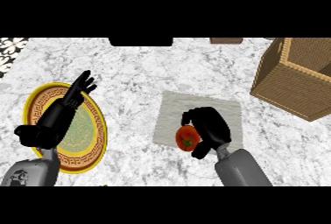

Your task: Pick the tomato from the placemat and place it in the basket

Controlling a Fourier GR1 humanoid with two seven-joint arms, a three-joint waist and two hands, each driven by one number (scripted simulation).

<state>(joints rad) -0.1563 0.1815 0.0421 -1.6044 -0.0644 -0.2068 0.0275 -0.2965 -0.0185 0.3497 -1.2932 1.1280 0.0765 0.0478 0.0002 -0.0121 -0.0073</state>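
My right hand [210, 129] is curled round the tomato [186, 138], with its fingers arched over the fruit's far and right sides and the thumb showing at its near edge. The tomato is red with a dark green stem patch facing up. It sits at the near left part of the placemat [194, 105]; I cannot tell whether it rests on the cloth or is lifted clear of it. The placemat is a pale grey square lying flat on the desk [161, 65], slightly rotated, and my right forearm enters from the near edge and covers its near right corner.

The basket [297, 78] stands at the far right of the desk, close to the placemat. It is a brown woven box with its open top facing up, and part of it is cut off by the right edge of the view.

My left hand [81, 89] shows at the left with fingers straight and spread, holding nothing. It is positioned over a plate [97, 140] with a yellow rim and a patterned brown band around a green centre. The left forearm crosses that plate from the near edge.

The desk surface is white and grey marble.
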